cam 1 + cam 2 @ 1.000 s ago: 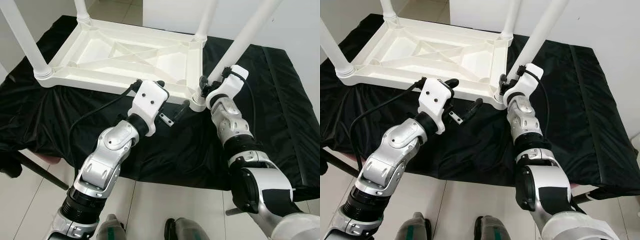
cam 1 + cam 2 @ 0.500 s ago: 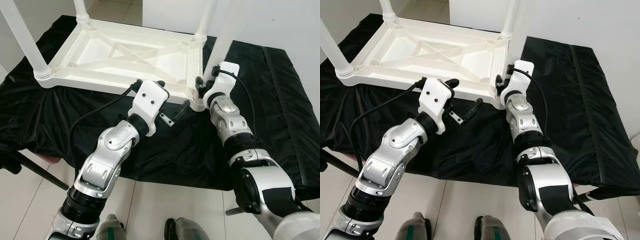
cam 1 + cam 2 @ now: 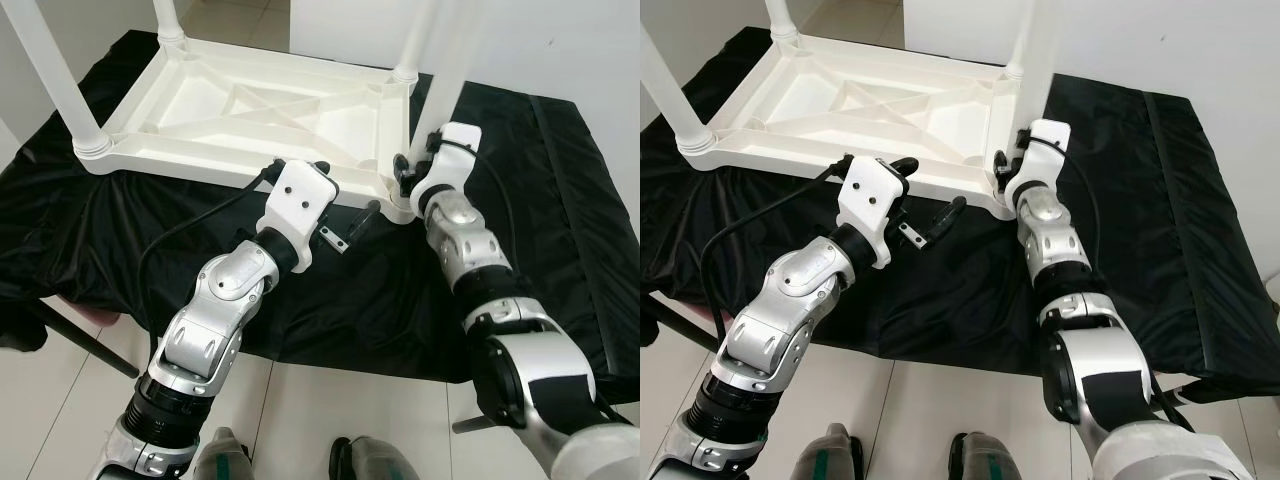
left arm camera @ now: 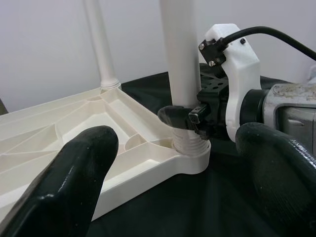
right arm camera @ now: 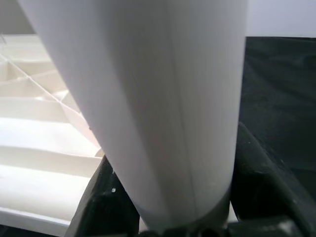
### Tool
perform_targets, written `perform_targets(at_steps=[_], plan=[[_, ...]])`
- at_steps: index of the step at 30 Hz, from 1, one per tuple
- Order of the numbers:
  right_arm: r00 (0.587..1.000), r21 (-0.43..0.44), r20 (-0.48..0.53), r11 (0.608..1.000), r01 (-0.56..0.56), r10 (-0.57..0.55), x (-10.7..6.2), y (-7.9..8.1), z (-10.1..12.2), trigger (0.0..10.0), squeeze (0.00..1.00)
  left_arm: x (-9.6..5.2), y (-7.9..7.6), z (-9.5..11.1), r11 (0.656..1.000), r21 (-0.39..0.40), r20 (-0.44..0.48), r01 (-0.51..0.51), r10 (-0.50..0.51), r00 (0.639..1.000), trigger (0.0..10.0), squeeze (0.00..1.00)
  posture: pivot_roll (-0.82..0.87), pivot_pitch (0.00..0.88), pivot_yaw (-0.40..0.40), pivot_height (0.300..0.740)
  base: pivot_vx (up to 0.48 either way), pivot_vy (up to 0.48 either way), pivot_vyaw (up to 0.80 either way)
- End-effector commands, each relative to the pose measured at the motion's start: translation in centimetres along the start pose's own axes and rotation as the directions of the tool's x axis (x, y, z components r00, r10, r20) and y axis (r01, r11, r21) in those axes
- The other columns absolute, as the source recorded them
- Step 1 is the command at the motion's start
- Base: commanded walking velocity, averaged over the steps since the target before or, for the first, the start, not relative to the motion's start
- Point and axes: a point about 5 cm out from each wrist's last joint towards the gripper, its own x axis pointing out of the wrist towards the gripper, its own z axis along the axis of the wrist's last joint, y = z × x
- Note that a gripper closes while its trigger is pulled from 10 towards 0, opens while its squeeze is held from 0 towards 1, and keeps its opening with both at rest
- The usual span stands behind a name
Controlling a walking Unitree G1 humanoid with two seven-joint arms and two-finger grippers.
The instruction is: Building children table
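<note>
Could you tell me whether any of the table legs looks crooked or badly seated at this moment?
Nothing stands out. The white tabletop lies upside down on the black cloth, and the near-right leg stands upright in its corner socket, gripped by the right gripper. The left gripper hovers open nearby.

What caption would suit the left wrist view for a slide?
Right hand grips a white table leg just above its corner socket on the upturned tabletop, seen between the open left hand's black fingers.
</note>
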Motion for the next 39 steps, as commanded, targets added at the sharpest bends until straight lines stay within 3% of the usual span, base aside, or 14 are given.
perform_targets(at_steps=[1, 10, 15, 23, 24, 31, 32, 34, 35, 39], plan=[[0.995, 0.066, -0.1, 0.997, 0.031, -0.024, -0.7, -0.5, -2.6, 10.0, 0.0, 0.2, 0.0, -0.2, 1.0, 0.001, -0.018, -0.007, 0.007, 1.0, 10.0, 0.0, 0.01, 0.077, -0.027, 0.74, 0.0, 0.0, 0.0], [0.995, 0.224, 0.025, 0.97, 0.093, -0.101, -0.6, -2.5, 0.1, 10.0, 0.0, 1.2, 0.0, 0.0, 1.0, -0.008, -0.016, 0.01, -0.01, 1.0, 10.0, 0.0, -0.01, 0.068, -0.021, 0.74, 0.0, 0.0, 0.0], [0.994, 0.215, 0.039, 0.973, 0.09, -0.101, -0.6, -2.6, 0.4, 10.0, 0.0, 1.6, 0.2, 0.1, 1.0, -0.008, -0.015, 0.014, -0.014, 1.0, 10.0, 0.0, -0.01, 0.061, -0.021, 0.74, 0.0, 0.0, 0.0], [0.973, 0.224, 0.226, 0.975, -0.018, -0.034, -1.1, -2.8, 3.6, 10.0, 0.0, 3.0, 0.6, 1.4, 0.999, -0.027, 0.032, 0.034, -0.033, 0.999, 10.0, 0.0, -0.01, 0.047, -0.023, 0.74, 0.0, 0.0, 0.0], [0.971, 0.22, 0.238, 0.974, -0.055, 0.001, -1.1, -2.8, 4.0, 10.0, 0.0, 3.3, 0.5, 1.7, 0.997, -0.047, 0.045, 0.057, -0.055, 0.997, 10.0, 1.0, -0.01, 0.047, -0.023, 0.74, 0.0, 0.0, 0.0], [0.959, 0.141, 0.247, 0.974, -0.176, 0.138, -1.4, -2.6, 4.2, 10.0, 0.0, 4.2, 0.3, 2.6, 0.992, -0.061, 0.084, 0.112, -0.107, 0.991, 10.0, 1.0, -0.02, 0.03, -0.032, 0.74, 0.0, 0.0, 0.0], [0.941, 0.067, 0.224, 0.959, -0.275, 0.254, -1.7, -2.2, 4.3, 10.0, 0.0, 4.8, 0.3, 3.4, 0.989, -0.052, 0.111, 0.138, -0.132, 0.985, 10.0, 1.0, -0.02, 0.026, -0.034, 0.74, 0.0, 0.0, 0.0], [0.933, 0.04, 0.216, 0.952, -0.304, 0.289, -1.8, -2.1, 4.3, 10.0, 0.0, 5.0, 0.4, 3.7, 0.988, -0.051, 0.12, 0.145, -0.139, 0.983, 10.0, 1.0, -0.02, 0.026, -0.034, 0.74, 0.0, 0.0, 0.0], [0.911, -0.024, 0.181, 0.928, -0.373, 0.371, -2.0, -1.8, 4.2, 10.0, 0.0, 5.5, 0.5, 4.8, 0.987, -0.036, 0.157, 0.157, -0.149, 0.976, 10.0, 1.0, -0.02, 0.02, -0.035, 0.74, 0.0, 0.0, 0.0], [0.895, -0.073, 0.157, 0.909, -0.41, 0.416, -2.2, -1.6, 4.1, 10.0, 0.0, 5.9, 0.5, 5.5, 0.988, -0.004, 0.174, 0.156, -0.153, 0.973, 10.0, 1.0, -0.02, 0.014, -0.037, 0.74, 0.0, 0.0, 0.0]])
